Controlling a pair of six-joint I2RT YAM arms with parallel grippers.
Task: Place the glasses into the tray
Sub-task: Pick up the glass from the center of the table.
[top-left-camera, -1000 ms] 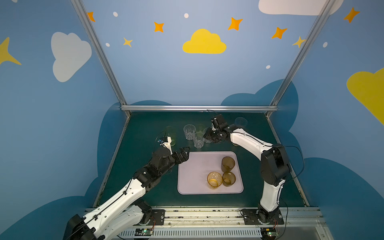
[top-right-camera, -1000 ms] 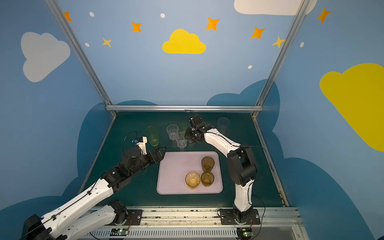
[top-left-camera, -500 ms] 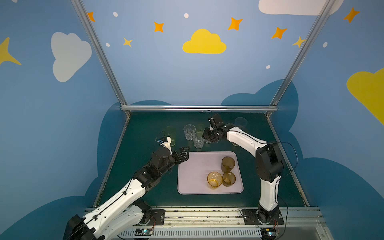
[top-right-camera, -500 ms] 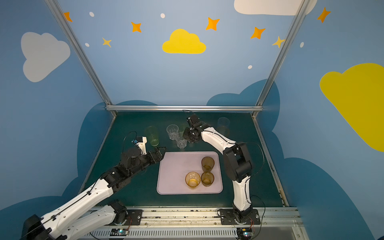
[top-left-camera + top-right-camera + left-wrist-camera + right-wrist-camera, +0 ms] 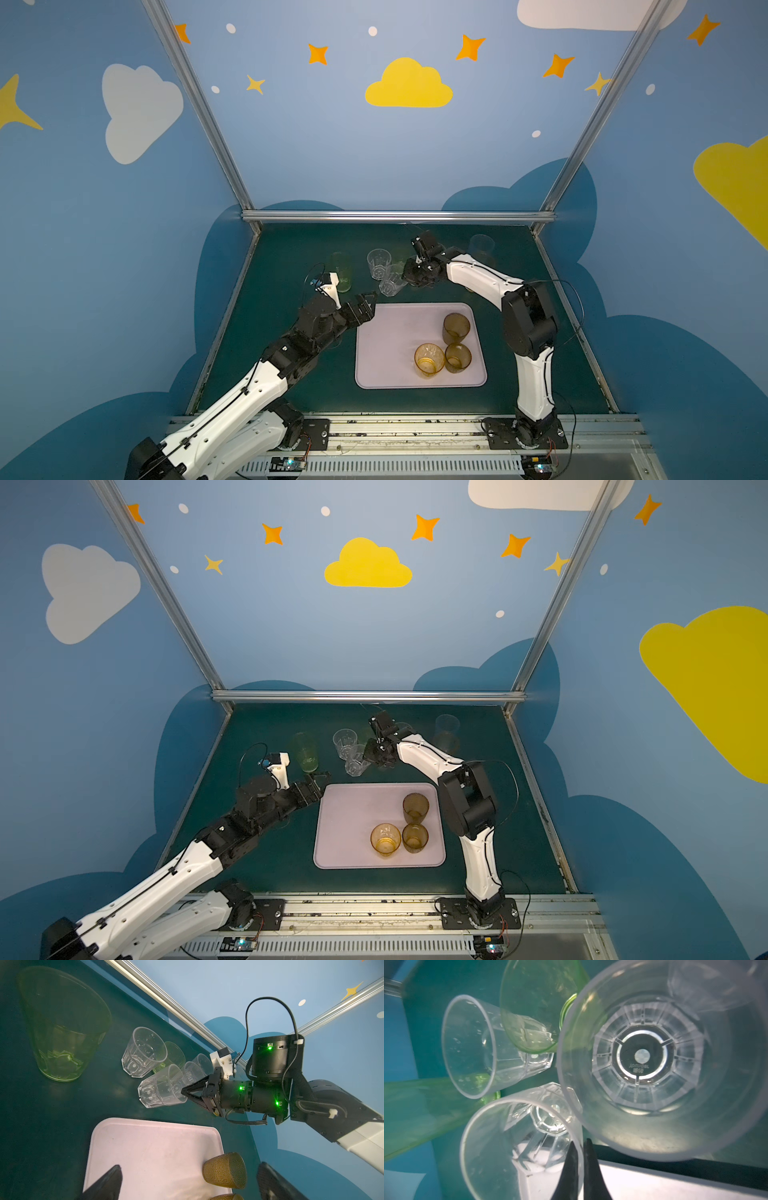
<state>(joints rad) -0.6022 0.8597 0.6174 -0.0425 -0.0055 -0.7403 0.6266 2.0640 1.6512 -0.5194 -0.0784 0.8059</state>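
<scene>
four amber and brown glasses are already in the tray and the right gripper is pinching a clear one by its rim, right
Only three: both top views show one amber glass and two brown glasses in the tray. The right gripper does pinch a clear glass by its rim.

lilac-pink tray (image 5: 390, 345), amber tumbler (image 5: 429, 360), brown tumblers (image 5: 225, 1169) (finely dimpled), clear faceted tumbler (image 5: 388, 286), green tumbler (image 5: 343, 268).
</scene>
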